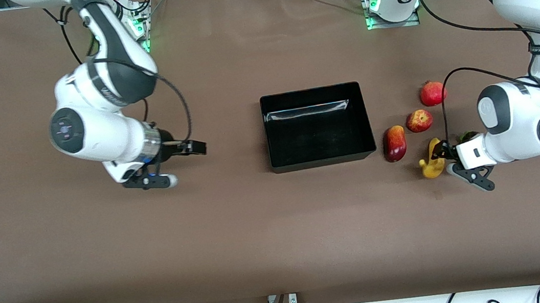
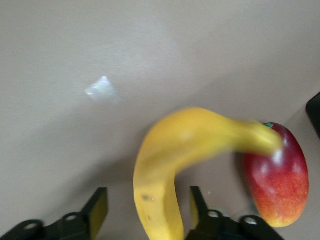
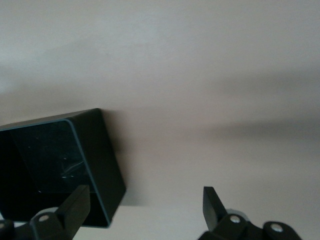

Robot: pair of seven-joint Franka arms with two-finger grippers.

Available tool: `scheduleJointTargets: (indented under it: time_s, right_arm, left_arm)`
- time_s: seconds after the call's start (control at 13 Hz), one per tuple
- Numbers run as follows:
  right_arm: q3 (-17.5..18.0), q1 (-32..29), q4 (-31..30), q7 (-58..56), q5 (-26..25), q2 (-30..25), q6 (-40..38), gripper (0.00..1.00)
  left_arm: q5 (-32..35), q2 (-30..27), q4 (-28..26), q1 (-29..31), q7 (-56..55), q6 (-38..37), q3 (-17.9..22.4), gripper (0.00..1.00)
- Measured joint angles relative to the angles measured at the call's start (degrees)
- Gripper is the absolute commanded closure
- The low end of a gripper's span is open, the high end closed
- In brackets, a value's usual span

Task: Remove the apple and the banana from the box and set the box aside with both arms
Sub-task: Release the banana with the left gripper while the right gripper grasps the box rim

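Note:
The yellow banana (image 1: 431,161) is at the left arm's end of the table, nearer the front camera than the red-and-yellow apple (image 1: 419,121). My left gripper (image 1: 443,153) is open around the banana (image 2: 165,165), with a gap between it and each pad. The black box (image 1: 317,125) sits mid-table with nothing in it. My right gripper (image 1: 195,147) hangs open over bare table toward the right arm's end, with nothing between its fingers. Its wrist view shows a corner of the box (image 3: 95,150) past the right gripper (image 3: 145,205).
A red-yellow mango (image 1: 395,143) lies between the box and the banana, close to the banana's tip, and shows in the left wrist view as the mango (image 2: 277,182). A red pomegranate (image 1: 433,93) sits farther from the front camera than the apple. Cables run along the table's near edge.

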Motion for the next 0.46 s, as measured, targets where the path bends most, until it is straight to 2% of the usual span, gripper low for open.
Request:
scheduleJointTargets:
  time_s: [0.38, 0.46]
  right_arm:
    - [0.1, 13.9, -0.2, 6.4, -0.1, 6.5, 14.1, 0.00]
    - [0.1, 16.1, -0.4, 6.5, -0.4, 8.9, 16.9, 0.05]
  left_arm:
    - [0.0, -5.8, 0.3, 0.5, 0.0, -8.1, 1.0, 0.00]
    - [0.0, -7.9, 0.4, 0.5, 0.0, -10.8, 1.2, 0.00]
